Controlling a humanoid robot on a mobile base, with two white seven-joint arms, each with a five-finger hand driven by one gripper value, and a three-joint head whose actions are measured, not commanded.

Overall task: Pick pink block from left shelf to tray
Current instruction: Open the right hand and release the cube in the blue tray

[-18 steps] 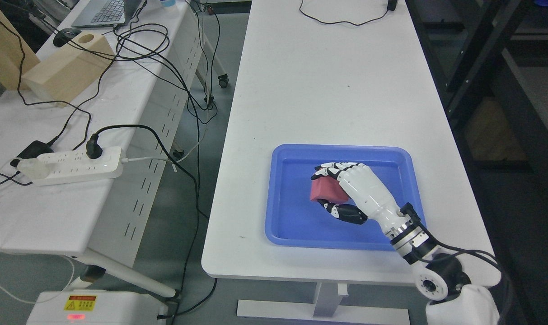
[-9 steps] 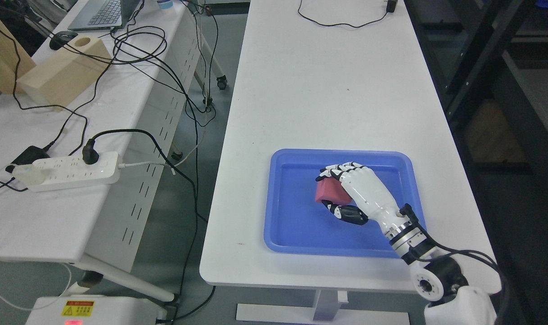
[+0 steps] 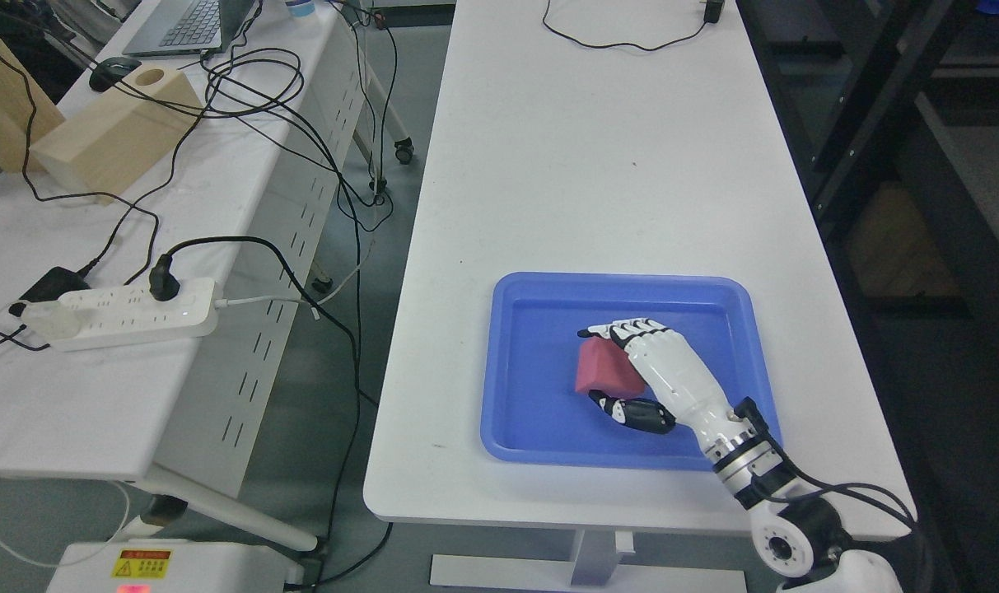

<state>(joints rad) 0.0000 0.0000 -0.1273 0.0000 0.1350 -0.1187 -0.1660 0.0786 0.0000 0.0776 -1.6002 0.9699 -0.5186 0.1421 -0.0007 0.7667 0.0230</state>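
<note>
I am holding the pink block between my right hand's fingers and thumb, low inside the blue tray; I should be uncurling gently, letting it settle flat.

**Plastic, Laminate and Bare Wood**

The tray looks like moulded blue plastic, smooth with a soft sheen along its rim. The pink block has a matt, even surface, seemingly foam or painted material; which one cannot be told. The robot hand has a glossy white plastic shell with black jointed segments on the fingers, and a ring of bright metal at the wrist. The table carries a smooth, matt white laminate top. On the side table, the wooden block shows pale, unvarnished grain, and the power strip is glossy white plastic. The cables wear matt black rubbery sheathing.
</note>
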